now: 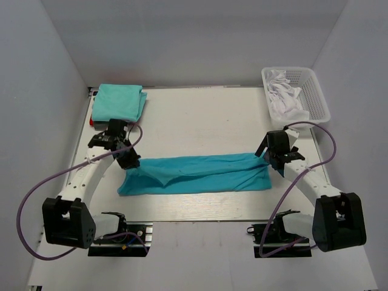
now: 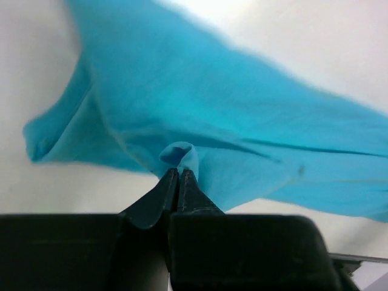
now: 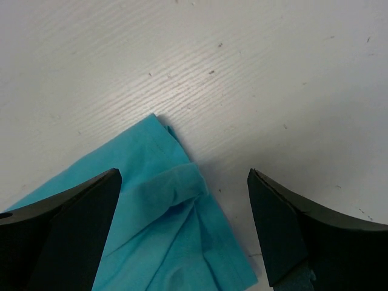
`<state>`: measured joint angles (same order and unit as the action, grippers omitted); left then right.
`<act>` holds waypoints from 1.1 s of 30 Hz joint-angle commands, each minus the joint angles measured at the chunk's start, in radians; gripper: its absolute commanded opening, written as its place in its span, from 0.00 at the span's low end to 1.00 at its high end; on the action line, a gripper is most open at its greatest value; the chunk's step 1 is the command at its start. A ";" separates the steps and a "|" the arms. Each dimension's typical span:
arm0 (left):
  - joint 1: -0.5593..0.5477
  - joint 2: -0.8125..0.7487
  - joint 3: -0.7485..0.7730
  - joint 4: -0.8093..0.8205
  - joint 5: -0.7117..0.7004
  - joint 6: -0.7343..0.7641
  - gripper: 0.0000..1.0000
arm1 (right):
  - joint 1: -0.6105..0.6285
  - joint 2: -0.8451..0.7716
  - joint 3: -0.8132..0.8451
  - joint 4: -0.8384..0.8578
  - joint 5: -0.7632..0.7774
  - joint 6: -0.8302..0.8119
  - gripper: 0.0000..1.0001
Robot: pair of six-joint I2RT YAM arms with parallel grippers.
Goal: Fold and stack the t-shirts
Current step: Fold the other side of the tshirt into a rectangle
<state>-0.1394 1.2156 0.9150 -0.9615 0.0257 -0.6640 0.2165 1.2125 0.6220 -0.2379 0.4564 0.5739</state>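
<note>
one bright turquoise cloth t-shirt [image 1: 194,174] is lying on the white bench [image 1: 200,121] as a long, rumpled band, running left to right between the two arms. its left end is sitting in the left pincer [image 1: 128,159]. in the left wrist view that pincer [image 2: 177,176] is closing narrow on a small raised fold of the turquoise cloth, its two dark fingertips pressing almost together with the pinched cloth bulging just past them, and the rest of the shirt is spreading away behind.

the shirt's right end is lying at the right pincer [image 1: 271,159]. in the right wrist view this pincer [image 3: 183,176] is standing wide, its two dark fingers well apart. the pointed, creased corner of the shirt [image 3: 170,212] is resting on the bench in the gap between them, gripped by neither.

at the far left corner a paler mint-teal folded cloth pile [image 1: 119,101] is sitting as a neat rectangle, well apart from the spread shirt. how many shirts it is holding i cannot tell. at the far right corner one white plastic lattice basket [image 1: 318,97] is holding crumpled white cloth [image 1: 284,97].
</note>
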 commanded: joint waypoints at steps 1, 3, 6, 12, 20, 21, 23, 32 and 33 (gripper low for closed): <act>-0.003 0.050 0.154 0.060 -0.010 0.053 0.00 | 0.003 -0.041 0.062 0.008 -0.010 -0.017 0.90; -0.003 0.084 0.232 0.060 -0.023 0.079 0.00 | 0.001 -0.042 0.070 0.021 -0.024 -0.026 0.90; -0.003 0.131 0.316 0.060 -0.033 0.116 0.00 | 0.001 -0.024 0.082 0.031 -0.035 -0.034 0.90; -0.003 0.119 0.289 0.035 -0.075 0.138 0.00 | 0.000 0.007 0.096 0.029 -0.042 -0.037 0.90; 0.009 0.022 -0.008 0.006 -0.173 0.058 0.04 | 0.000 0.030 0.088 0.022 -0.061 -0.042 0.90; 0.009 0.022 -0.043 0.006 -0.197 0.011 0.04 | 0.000 0.032 0.090 0.022 -0.070 -0.042 0.90; 0.000 0.066 -0.033 -0.023 -0.224 -0.009 0.47 | 0.000 0.029 0.088 0.015 -0.070 -0.042 0.90; 0.014 0.156 0.096 -0.161 -0.229 -0.068 0.90 | 0.001 -0.018 0.129 -0.027 -0.107 -0.095 0.90; 0.014 0.156 0.125 -0.145 -0.218 -0.068 0.95 | 0.001 -0.022 0.137 -0.029 -0.126 -0.121 0.90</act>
<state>-0.1314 1.3819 0.9680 -1.0912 -0.1909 -0.7029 0.2165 1.2278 0.6907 -0.2604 0.3653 0.5098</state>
